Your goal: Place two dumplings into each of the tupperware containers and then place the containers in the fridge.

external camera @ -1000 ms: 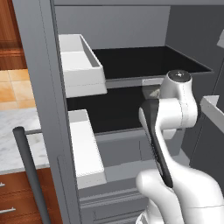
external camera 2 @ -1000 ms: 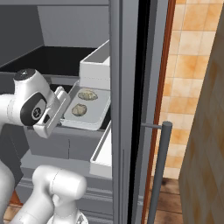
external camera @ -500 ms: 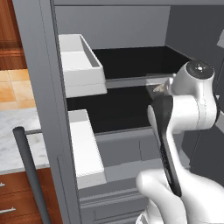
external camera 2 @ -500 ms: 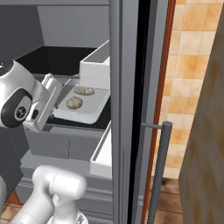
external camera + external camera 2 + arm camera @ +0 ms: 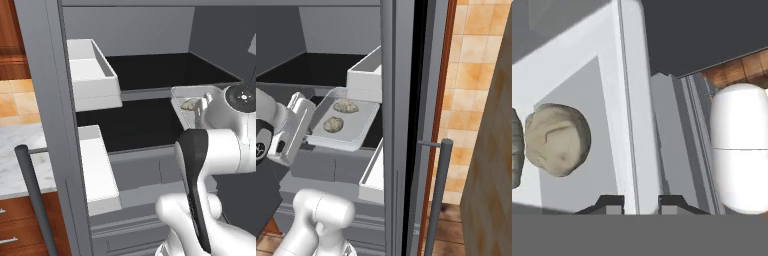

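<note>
My claw straddles the rim of the tub at the fridge shelf's front edge, grip state uncertain, tub's long axis running inward.

No text, label, brand, number or sign is showing in a readable way anywhere in these views.

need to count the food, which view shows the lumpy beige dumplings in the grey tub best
The right base view: both lumpy beige dumplings sit unobstructed in the see-through grey tub. The hand view shows one whole, one cut off; the left base view only a sliver.
</note>
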